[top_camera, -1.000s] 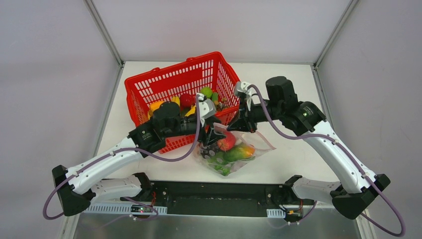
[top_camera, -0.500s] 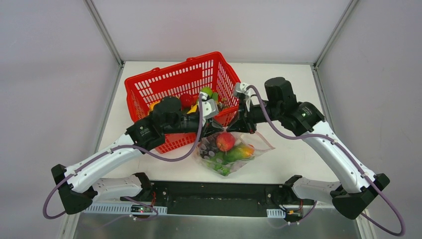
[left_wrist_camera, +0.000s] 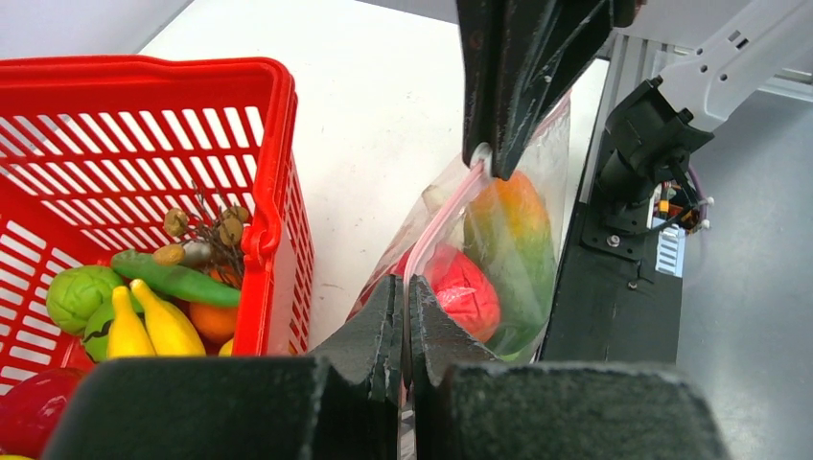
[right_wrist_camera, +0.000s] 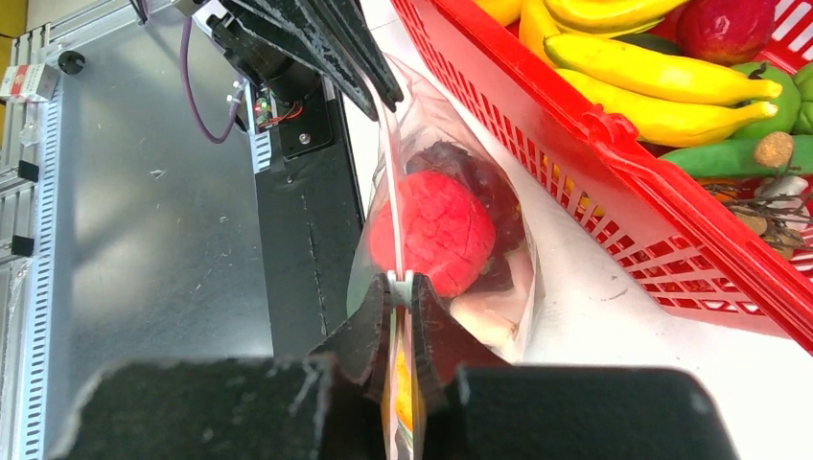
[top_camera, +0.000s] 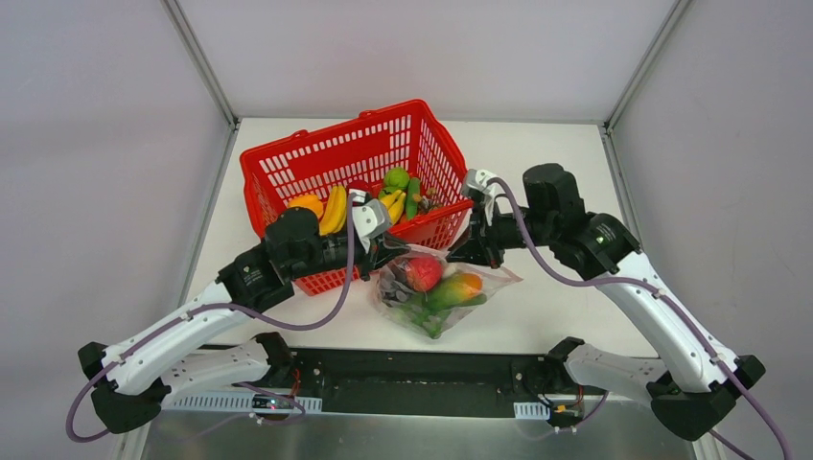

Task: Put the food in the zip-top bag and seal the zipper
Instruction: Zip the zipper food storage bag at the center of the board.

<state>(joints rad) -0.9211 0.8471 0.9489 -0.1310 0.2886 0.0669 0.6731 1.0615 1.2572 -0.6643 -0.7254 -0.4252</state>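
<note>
The clear zip-top bag [top_camera: 436, 292] hangs between both grippers beside the basket. Its pink zipper [left_wrist_camera: 446, 206] is stretched taut from one to the other. My left gripper [top_camera: 391, 259] [left_wrist_camera: 404, 287] is shut on the strip's left end. My right gripper [top_camera: 456, 256] [right_wrist_camera: 400, 283] is shut on the strip short of its right end, with a small white piece between its tips. Food inside the bag: a red fruit [right_wrist_camera: 431, 230], purple grapes [right_wrist_camera: 491, 192], white garlic [right_wrist_camera: 494, 311], and an orange-green piece [top_camera: 458, 286]. Yellow bananas [top_camera: 333, 209], an orange [top_camera: 307, 203], lettuce [top_camera: 396, 178] and a cucumber [top_camera: 413, 196] lie in the basket.
The red mesh basket [top_camera: 316, 158] stands just behind and left of the bag, its front wall [right_wrist_camera: 614, 163] close to the bag. A black base plate [top_camera: 412, 369] runs along the near table edge. Bare white table [top_camera: 556, 163] lies to the right of the basket.
My left gripper was open over the bag's mouth. It has shut on the mouth's left end and drawn left, uncovering the basket's bananas. The right gripper shifted slightly right, so the mouth is pulled straight.
</note>
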